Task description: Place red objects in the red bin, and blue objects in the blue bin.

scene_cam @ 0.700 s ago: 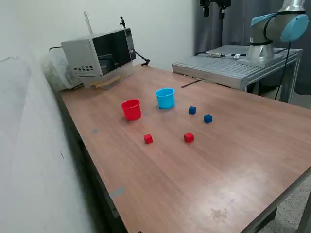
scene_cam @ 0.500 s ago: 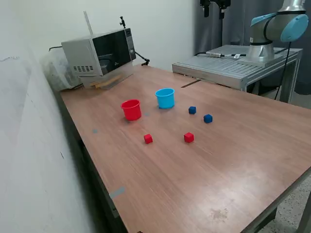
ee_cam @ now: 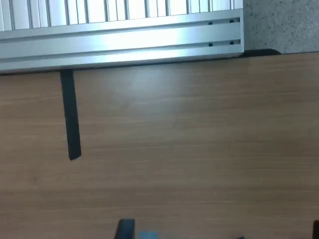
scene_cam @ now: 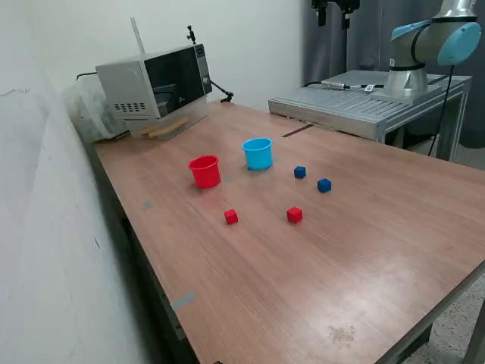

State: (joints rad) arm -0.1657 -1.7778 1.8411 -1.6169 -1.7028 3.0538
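Observation:
In the exterior view the red bin and the blue bin stand side by side, upright, mid-table. Two blue objects lie to the exterior view's right of the blue bin. Nearer the front lie two red objects. My gripper hangs high at the frame's top, far behind the bins, fingers apart and holding nothing. The wrist view shows bare wood, a black strip and part of a ribbed aluminium platform, with one fingertip at the picture's edge; no cubes or bins appear there.
A microwave sits at the table's far corner on the exterior view's left. A ribbed aluminium platform carrying the arm's base borders the table's far side. A black strip lies on the wood beside it.

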